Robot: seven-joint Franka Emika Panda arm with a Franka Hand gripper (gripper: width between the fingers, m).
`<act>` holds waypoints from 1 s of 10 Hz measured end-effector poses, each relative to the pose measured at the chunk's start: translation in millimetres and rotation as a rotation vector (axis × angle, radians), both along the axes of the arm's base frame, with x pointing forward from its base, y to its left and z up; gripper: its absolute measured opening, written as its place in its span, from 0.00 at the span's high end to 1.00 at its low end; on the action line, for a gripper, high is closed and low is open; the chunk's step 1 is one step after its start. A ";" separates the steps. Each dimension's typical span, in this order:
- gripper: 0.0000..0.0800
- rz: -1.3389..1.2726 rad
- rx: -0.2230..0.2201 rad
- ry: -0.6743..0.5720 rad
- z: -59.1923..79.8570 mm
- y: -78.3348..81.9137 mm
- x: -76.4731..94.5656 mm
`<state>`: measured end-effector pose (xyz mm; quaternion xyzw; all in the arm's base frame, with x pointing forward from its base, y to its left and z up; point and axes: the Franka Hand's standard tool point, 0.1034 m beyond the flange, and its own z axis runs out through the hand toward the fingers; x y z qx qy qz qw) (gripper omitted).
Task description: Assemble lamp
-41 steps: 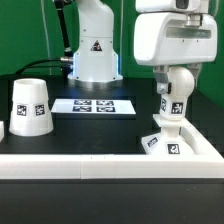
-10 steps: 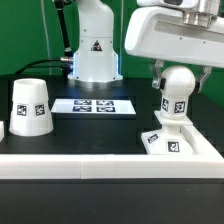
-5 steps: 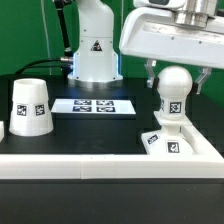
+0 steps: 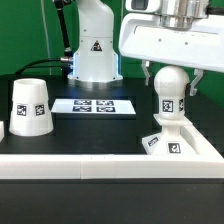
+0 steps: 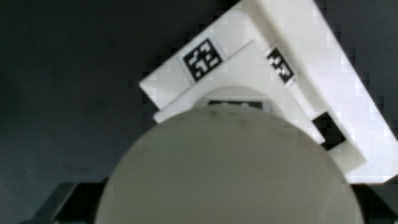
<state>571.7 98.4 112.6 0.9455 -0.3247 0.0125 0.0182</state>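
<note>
The ball-topped bulb (image 4: pixel 170 100) stands upright on the flat square base (image 4: pixel 163 141) at the exterior view's right. My gripper (image 4: pixel 170 79) is closed on it, one finger on each side of the ball top and touching it. Nothing is lifted. In the wrist view the bulb's round top (image 5: pixel 222 160) fills the picture, with the tagged base (image 5: pixel 267 60) beyond it and dark fingers (image 5: pixel 71 203) at the edges. The truncated-cone shade (image 4: pixel 28 105) stands alone at the exterior view's left.
The marker board (image 4: pixel 95 105) lies flat in the middle of the black table. A long white rail (image 4: pixel 100 165) runs along the front, and another borders the right side near the base. The robot's white pedestal (image 4: pixel 95 50) stands behind.
The gripper has stayed at the same height and drifted a little toward the exterior view's left, jaws closing on the ball top. The bulb stays upright on the base.
</note>
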 end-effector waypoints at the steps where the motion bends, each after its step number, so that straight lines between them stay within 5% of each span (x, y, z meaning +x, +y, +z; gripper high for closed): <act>1: 0.28 -0.122 0.019 0.016 1.6 4.2 0.4; 5: 0.28 -0.508 0.064 0.046 -1.1 4.9 3.2; 9: 0.28 -0.610 0.077 0.051 -1.6 7.2 3.0; 10: 0.16 -0.578 0.078 0.051 -1.6 7.4 2.9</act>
